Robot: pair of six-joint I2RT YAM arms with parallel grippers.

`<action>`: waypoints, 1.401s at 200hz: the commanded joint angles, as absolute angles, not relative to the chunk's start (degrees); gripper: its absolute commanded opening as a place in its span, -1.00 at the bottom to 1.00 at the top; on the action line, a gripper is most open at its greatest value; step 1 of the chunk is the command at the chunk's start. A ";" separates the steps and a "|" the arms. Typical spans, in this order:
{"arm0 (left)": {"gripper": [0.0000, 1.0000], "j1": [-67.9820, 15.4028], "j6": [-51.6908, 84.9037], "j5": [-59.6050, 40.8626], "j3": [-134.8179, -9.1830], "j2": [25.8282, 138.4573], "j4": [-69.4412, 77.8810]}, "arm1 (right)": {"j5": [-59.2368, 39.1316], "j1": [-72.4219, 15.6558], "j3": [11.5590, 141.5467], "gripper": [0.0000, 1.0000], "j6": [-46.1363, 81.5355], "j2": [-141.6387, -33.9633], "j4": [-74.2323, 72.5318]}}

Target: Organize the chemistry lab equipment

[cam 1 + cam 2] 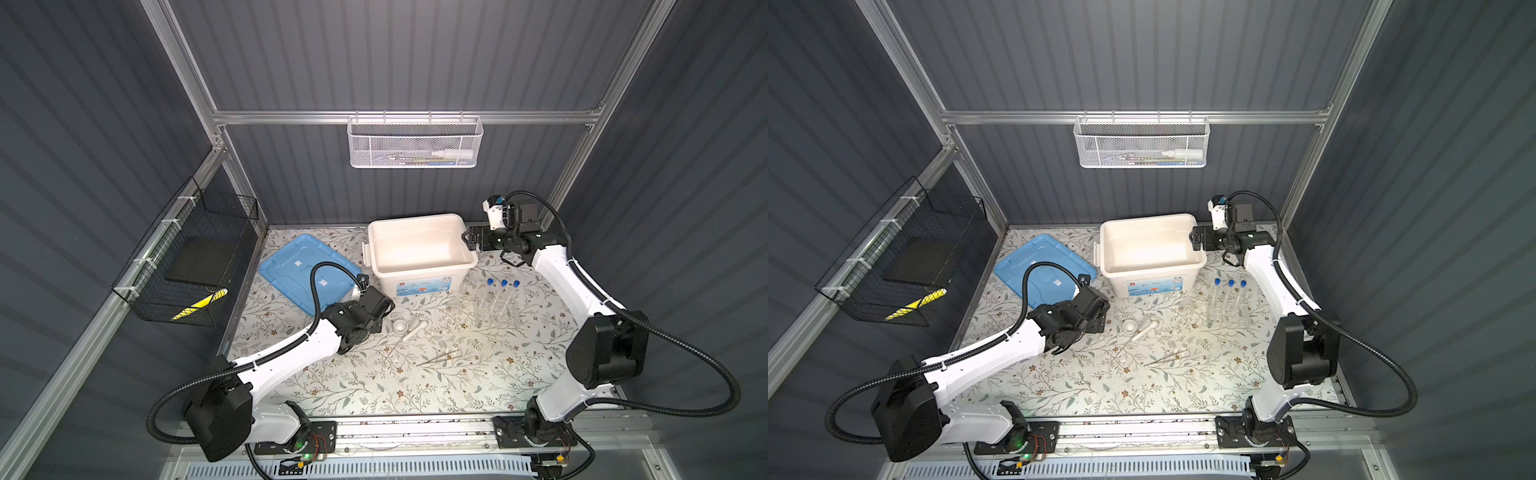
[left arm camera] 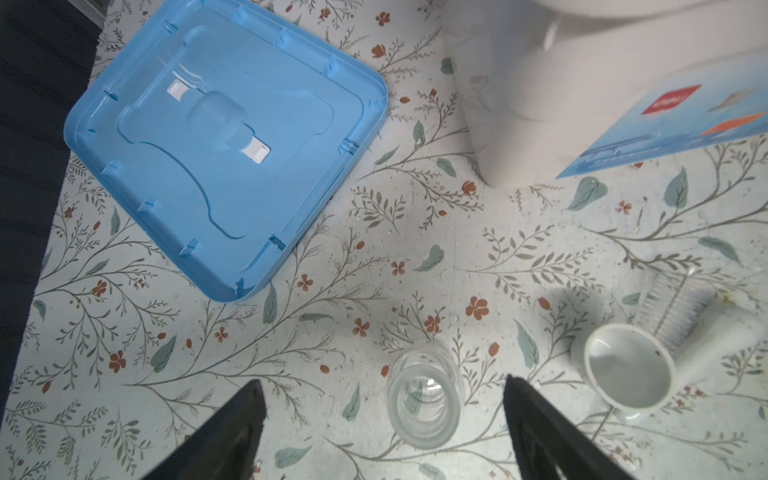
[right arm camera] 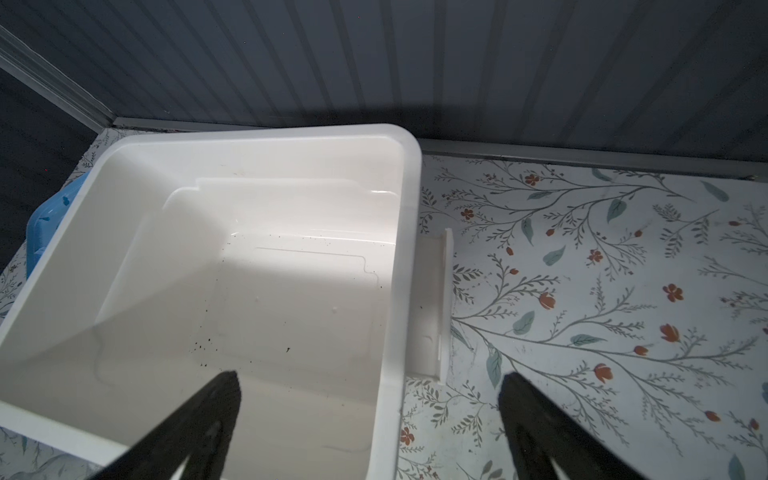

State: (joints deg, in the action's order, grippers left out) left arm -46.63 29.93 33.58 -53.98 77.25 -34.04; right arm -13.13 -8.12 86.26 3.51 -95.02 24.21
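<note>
Though the box (image 1: 419,249) stands open against the back edge of the table (image 1: 374,386), with its lid (image 1: 291,266) lying upside down toward the back-left corner, it holds nothing. The right wrist view shows a bare floor with only a few dark specks.

Every piece is out on the table. Three tubes (image 1: 503,299) stand upright in the rack (image 1: 494,316) toward the right edge. The mortar (image 1: 401,326) sits mid-table with the pestle (image 1: 415,330) and a brush (image 2: 673,311) just beside it. The tweezers (image 1: 440,357) lie nearer the front edge.

The dish (image 2: 424,403) sits on the mortar's left-edge side, under the left tool (image 2: 382,379). That tool's fingers are spread, with the dish between them and seemingly untouched. The right tool (image 3: 370,374) is spread wide and empty, straddling the box's right wall.

By my reading only the opening is done. All the packing and the lidding are left, and the dish looks like the first pick.
</note>
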 commanded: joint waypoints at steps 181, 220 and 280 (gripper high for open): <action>0.11 -39.81 30.49 17.45 -54.94 84.14 -34.27 | -14.41 -6.33 82.09 0.98 6.48 -91.49 21.36; 0.11 -39.57 30.41 17.12 -55.15 85.06 -34.47 | -14.85 -6.15 82.09 0.98 6.74 -91.84 21.36; -0.07 -39.46 30.06 17.30 -55.36 85.39 -34.89 | -15.11 -5.98 82.01 0.98 6.68 -91.93 21.62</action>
State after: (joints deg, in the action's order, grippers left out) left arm -39.90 30.89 17.89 -55.33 84.88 -33.82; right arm -14.13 -6.26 82.59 6.42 -92.09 21.04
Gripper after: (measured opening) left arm 0.481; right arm 0.988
